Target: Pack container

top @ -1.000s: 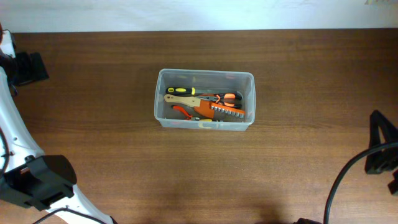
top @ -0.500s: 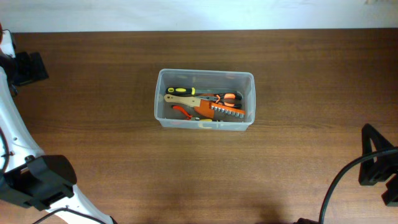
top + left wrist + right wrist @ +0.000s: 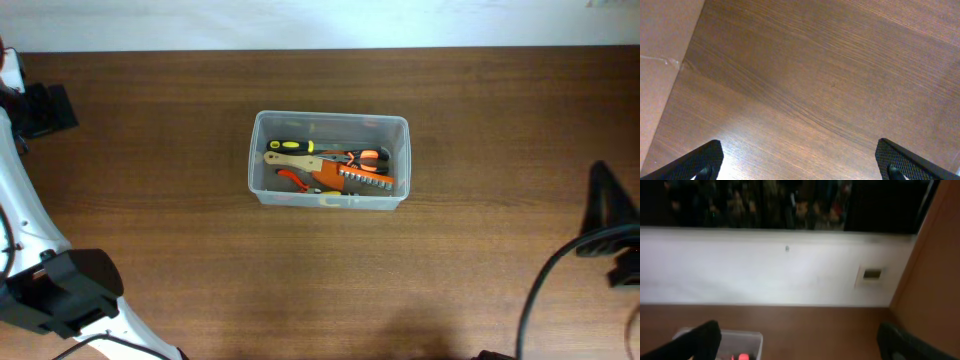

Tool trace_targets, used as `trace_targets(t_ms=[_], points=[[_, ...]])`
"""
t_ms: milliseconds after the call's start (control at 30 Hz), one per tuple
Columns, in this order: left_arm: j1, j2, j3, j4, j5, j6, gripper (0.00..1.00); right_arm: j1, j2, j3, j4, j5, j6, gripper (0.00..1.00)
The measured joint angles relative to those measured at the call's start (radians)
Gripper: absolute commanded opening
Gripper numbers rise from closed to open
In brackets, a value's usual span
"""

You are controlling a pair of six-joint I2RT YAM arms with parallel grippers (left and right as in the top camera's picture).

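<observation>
Dark wood-grain worktop (image 3: 480,120) fills the overhead and left wrist views.

Nearest the front edge, the left arm (image 3: 25,240) is at the left border and the right arm (image 3: 608,215) at the right border. Both are well apart from the load.
- Left fingers (image 3: 702,159): spread wide, nothing between them, only wood below.
- Right fingers (image 3: 702,337): likewise spread and empty.

The container (image 3: 300,198) sits mid-worktop, upright. It holds a yellow-handled screwdriver (image 3: 290,146), a wooden handle (image 3: 290,160) and an orange bit rack (image 3: 362,178), piled together.

Judgement: packing looks close to done.

Risk: the container looks light. A finger catching its rim on re-entry would drag or tip it.

Unclear:
- what lies under the orange pieces
- whether anything unpacked sits off-frame
- the right arm, which is cut off by the border

The right wrist view is blurred. Only a container corner and the far white wall (image 3: 765,275) read.
</observation>
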Motion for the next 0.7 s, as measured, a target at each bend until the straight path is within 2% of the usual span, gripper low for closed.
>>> trace_targets(t_ms=[167,300,467,700], points=[[0.000,0.000,0.000,0.000,0.000,0.000,0.99,0.012,-0.243,-0.498,0.212,-0.027,0.000,0.99],[0.000,0.000,0.000,0.000,0.000,0.000,0.99,0.083,-0.419,-0.919,0.359,-0.045,0.000,0.99],[0.000,0.000,0.000,0.000,0.000,0.000,0.99,0.178,-0.585,-1.249,0.470,-0.056,0.000,0.99],[0.000,0.000,0.000,0.000,0.000,0.000,0.99,0.208,-0.731,-1.495,0.604,-0.060,0.000,0.99]])
